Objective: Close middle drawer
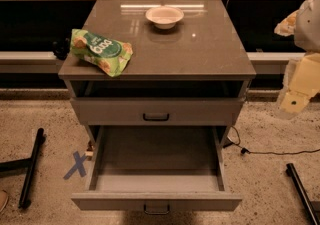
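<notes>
While the middle drawer [157, 201] stands pulled far out beneath the shut top drawer [125, 111], we find its pull nearly cut off by the bottom edge. Anything below it is hidden. The gripper [299, 91] hangs at the right edge, well apart from the cabinet [165, 44] and partly out of frame. We cannot tell whether it is spread or pressed together.

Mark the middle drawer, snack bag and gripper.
middle drawer [200, 202]: camera view, front panel, pulled out.
snack bag [102, 50]: camera view, middle of its green face.
gripper [294, 103]: camera view, cream lower end, at the right edge beside the cabinet [210, 49].
</notes>
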Controlling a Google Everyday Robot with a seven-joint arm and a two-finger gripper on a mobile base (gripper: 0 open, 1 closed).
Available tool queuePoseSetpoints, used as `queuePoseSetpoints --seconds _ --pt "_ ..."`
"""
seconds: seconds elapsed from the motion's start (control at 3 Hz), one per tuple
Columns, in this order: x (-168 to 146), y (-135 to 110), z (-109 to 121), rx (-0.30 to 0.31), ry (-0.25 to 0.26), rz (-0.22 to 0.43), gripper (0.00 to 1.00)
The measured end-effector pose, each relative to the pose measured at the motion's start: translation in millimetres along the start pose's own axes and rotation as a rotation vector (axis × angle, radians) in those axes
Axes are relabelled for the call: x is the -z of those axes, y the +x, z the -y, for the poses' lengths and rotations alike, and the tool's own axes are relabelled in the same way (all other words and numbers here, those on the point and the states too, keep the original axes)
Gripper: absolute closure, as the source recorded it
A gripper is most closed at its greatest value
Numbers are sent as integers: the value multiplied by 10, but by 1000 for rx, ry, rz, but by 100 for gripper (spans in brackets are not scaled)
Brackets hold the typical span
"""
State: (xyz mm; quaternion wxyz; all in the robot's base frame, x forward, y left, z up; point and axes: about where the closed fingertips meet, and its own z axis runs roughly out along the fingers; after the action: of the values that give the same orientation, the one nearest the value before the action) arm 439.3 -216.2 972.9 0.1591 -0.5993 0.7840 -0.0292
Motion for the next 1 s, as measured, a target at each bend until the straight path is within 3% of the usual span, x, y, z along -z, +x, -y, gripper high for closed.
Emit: queuePoseSetpoints --seconds 0.33,0.67,1.0 --pt "-533 38 -196 -105 -149 72 0" --pt "-700 -77 -392 -201 -293 142 0" --pt "-841 -251 -727 -282 -387 260 0"
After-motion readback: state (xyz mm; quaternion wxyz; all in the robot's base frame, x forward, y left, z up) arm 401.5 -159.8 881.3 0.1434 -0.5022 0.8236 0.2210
